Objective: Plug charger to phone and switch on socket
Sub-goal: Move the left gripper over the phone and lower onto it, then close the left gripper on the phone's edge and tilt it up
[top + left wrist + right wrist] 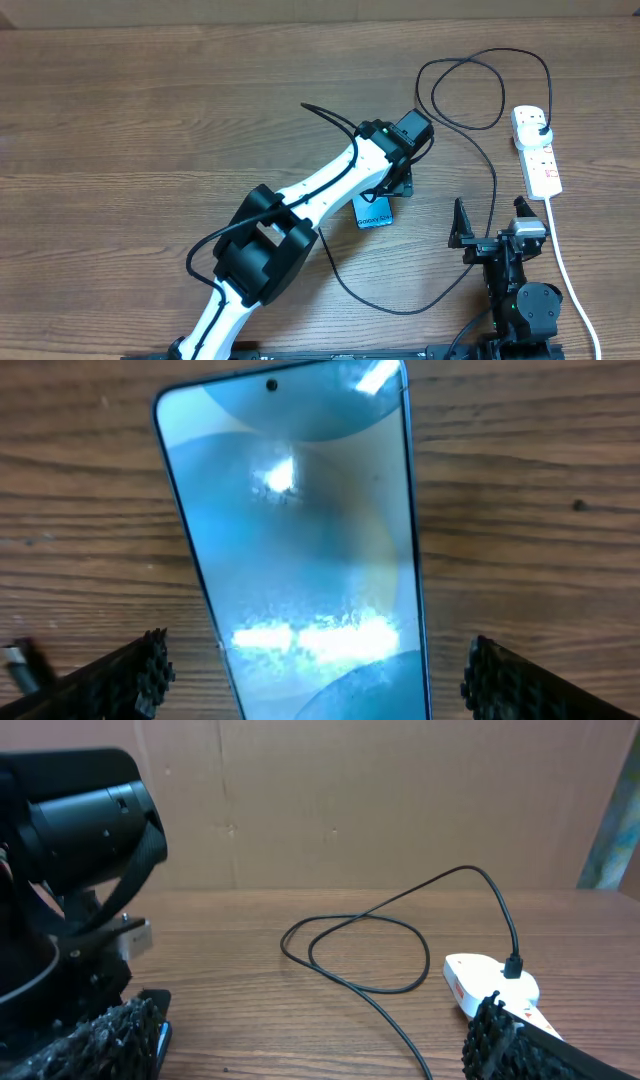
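The phone (374, 212) lies flat on the wooden table with its blue screen up, and it fills the left wrist view (300, 550). My left gripper (392, 185) hovers right over it, open and empty (315, 660), one finger on each side of the phone. The white socket (538, 155) lies at the far right. The charger's black plug (541, 128) sits in it, and the thin black cable (494, 190) loops across the table. A small connector tip (20, 665) shows at the lower left of the left wrist view. My right gripper (490, 225) is open and empty (310, 1040), raised, near the socket (490, 985).
The socket's thick white cord (570, 280) runs down past the right arm toward the front edge. The cable loop (360, 950) lies ahead of the right gripper. The left arm (80, 850) fills the left of the right wrist view. A cardboard wall (380, 800) stands behind the table.
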